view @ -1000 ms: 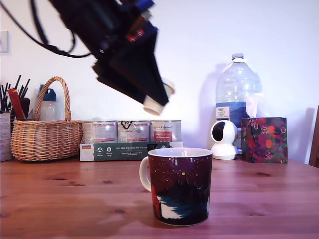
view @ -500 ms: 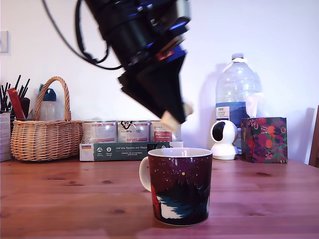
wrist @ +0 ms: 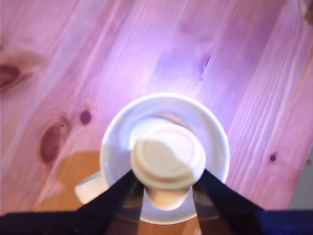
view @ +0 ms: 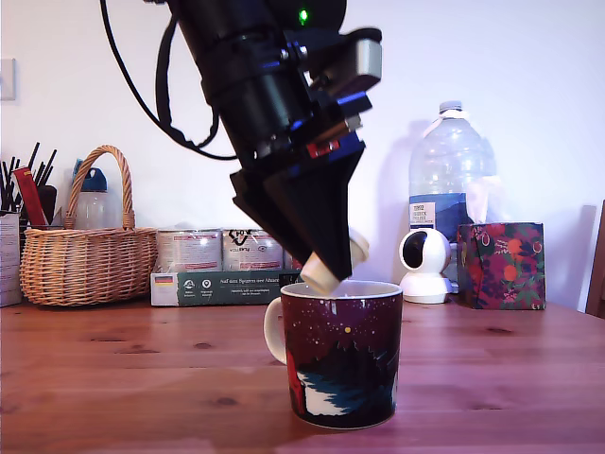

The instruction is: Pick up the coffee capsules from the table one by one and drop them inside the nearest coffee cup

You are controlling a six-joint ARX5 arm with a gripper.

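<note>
Wrist view has the gripper [wrist: 167,188] clamped on a capsule [wrist: 167,157] mid-frame, right over the cup [wrist: 215,131] mouth. It sits tilted, so on release it could clip the rim and bounce onto the table [wrist: 73,58].

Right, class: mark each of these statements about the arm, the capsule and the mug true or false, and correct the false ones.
1. The pincer holds a cream coffee capsule. True.
2. The capsule already lies at the bottom of the coffee cup. False: it is still gripped, just above the cup's rim.
3. In the wrist view the capsule sits over the cup's white inside. True.
4. The cup lies on its side on the table. False: it stands upright.
5. A wicker basket stands at the exterior view's right. False: it is at that view's left.
</note>
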